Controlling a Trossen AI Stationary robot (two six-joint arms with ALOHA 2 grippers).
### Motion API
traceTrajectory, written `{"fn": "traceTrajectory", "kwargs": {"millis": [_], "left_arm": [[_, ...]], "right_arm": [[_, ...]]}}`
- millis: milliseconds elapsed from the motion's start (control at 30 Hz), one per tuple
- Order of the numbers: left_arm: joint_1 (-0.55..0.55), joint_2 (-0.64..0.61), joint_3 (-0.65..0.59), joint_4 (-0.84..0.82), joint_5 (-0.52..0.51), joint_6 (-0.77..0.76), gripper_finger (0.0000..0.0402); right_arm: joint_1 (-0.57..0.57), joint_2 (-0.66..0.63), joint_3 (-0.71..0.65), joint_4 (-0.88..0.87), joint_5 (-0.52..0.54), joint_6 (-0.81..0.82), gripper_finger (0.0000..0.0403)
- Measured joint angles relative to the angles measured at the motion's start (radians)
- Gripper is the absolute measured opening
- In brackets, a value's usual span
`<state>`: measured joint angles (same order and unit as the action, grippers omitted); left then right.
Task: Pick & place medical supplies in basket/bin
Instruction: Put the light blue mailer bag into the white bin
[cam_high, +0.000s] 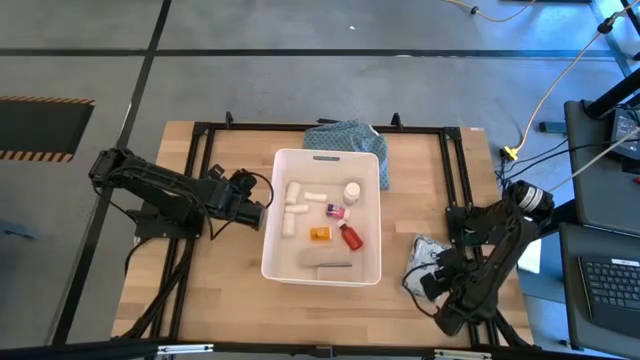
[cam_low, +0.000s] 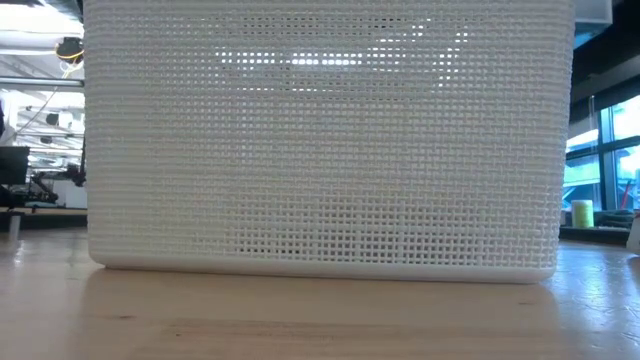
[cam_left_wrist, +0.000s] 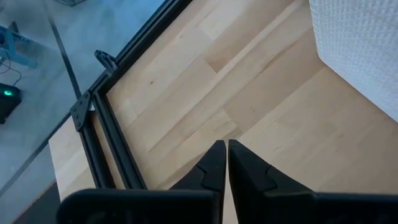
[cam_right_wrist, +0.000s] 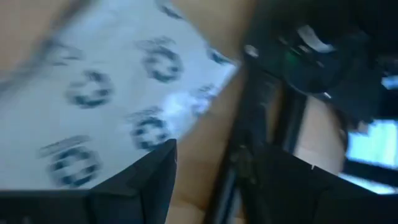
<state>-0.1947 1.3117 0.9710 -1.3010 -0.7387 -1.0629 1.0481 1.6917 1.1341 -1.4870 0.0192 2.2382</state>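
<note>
High view: supplies are being contained in white bin (cam_high: 322, 275) at centre; patterned pouch (cam_high: 428, 250) is being approached by right gripper (cam_high: 422, 281) at four o'clock; left gripper (cam_high: 262, 205), fingers together, is being held at nine o'clock.

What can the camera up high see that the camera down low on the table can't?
Only the high view shows what lies inside the basket: the red bottle, the orange item and small white bottles. It also shows the patterned pouch outside, by the right end effector, the left end effector and the blue-green cloth.

Only the low view shows the basket's mesh wall and the room behind.

Both show the basket and the wooden table.
</note>
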Motion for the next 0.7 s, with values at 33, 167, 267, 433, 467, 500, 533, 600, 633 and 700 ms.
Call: {"fn": "traceTrajectory", "kwargs": {"millis": [33, 167, 267, 433, 467, 500, 533, 600, 633, 700], "left_arm": [[0.0, 0.0, 0.0, 0.0, 0.0, 0.0, 0.0011], [0.0, 0.0, 0.0, 0.0, 0.0, -0.001, 0.0012], [0.0, 0.0, 0.0, 0.0, 0.0, 0.0, 0.0013], [0.0, 0.0, 0.0, 0.0, 0.0, 0.0, 0.001], [0.0, 0.0, 0.0, 0.0, 0.0, 0.0, 0.001], [0.0, 0.0, 0.0, 0.0, 0.0, 0.0, 0.0011], [0.0, 0.0, 0.0, 0.0, 0.0, 0.0, 0.0012], [0.0, 0.0, 0.0, 0.0, 0.007, 0.0, 0.0014], [0.0, 0.0, 0.0, 0.0, 0.012, 0.0, 0.0015], [0.0, 0.0, 0.0, 0.0, 0.024, 0.0, 0.0015]], "right_arm": [[0.0, 0.0, -0.017, 0.007, -0.019, 0.011, 0.0217], [0.0, 0.001, -0.095, 0.169, 0.007, 0.049, 0.0217], [0.0, 0.001, -0.173, 0.317, 0.037, 0.055, 0.0217], [0.001, -0.01, -0.257, 0.416, 0.074, 0.059, 0.0216], [0.001, -0.011, -0.261, 0.421, 0.088, 0.055, 0.0216], [0.002, -0.01, -0.262, 0.421, 0.105, 0.049, 0.0216], [0.003, -0.011, -0.262, 0.422, 0.127, 0.042, 0.0216], [0.0, -0.016, -0.265, 0.445, 0.204, 0.036, 0.0216], [-0.001, -0.02, -0.268, 0.46, 0.248, 0.034, 0.0216], [-0.001, -0.019, -0.274, 0.473, 0.32, 0.029, 0.0216]]}}
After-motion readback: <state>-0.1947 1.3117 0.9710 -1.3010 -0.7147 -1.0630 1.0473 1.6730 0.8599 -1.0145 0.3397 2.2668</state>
